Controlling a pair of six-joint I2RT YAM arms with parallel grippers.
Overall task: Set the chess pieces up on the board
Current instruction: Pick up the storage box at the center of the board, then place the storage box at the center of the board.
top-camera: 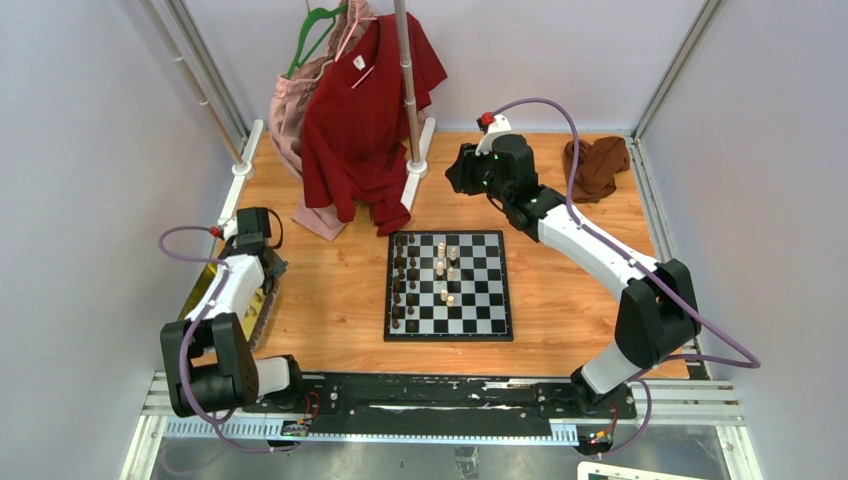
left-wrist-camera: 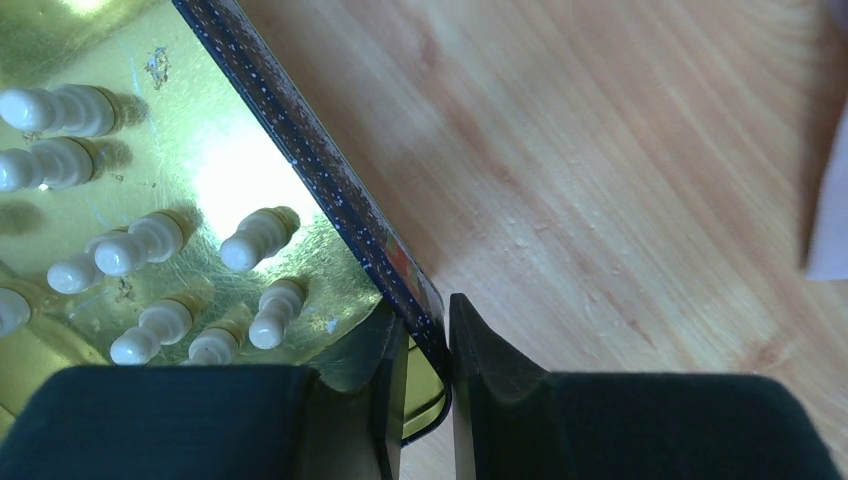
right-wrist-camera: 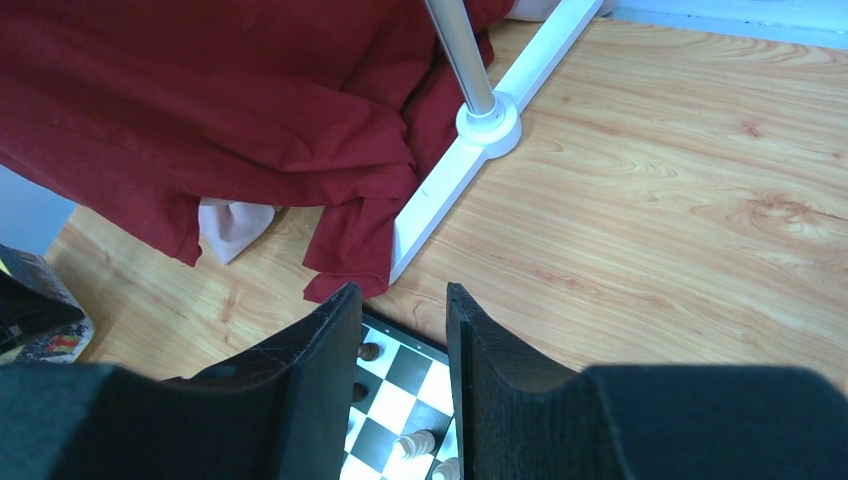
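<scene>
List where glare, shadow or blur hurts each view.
Left wrist: bright glare on the gold tin floor washes out detail; cream pieces cast soft shadows; the near fingers are dark and blurred. Right wrist: even light, red shirt sharp, own fingers blurred. Top external: even light, but chess pieces on the board look tiny.

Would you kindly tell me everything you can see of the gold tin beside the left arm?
The gold tin is a shallow box, apparently rectangular, lying on the left side of the wooden table. Its inside looks like shiny yellow metal, and its outer wall is dark with speckled print. It is open, with several cream chess pieces loose inside. The left tool grips its wall, one finger inside and one outside.
</scene>
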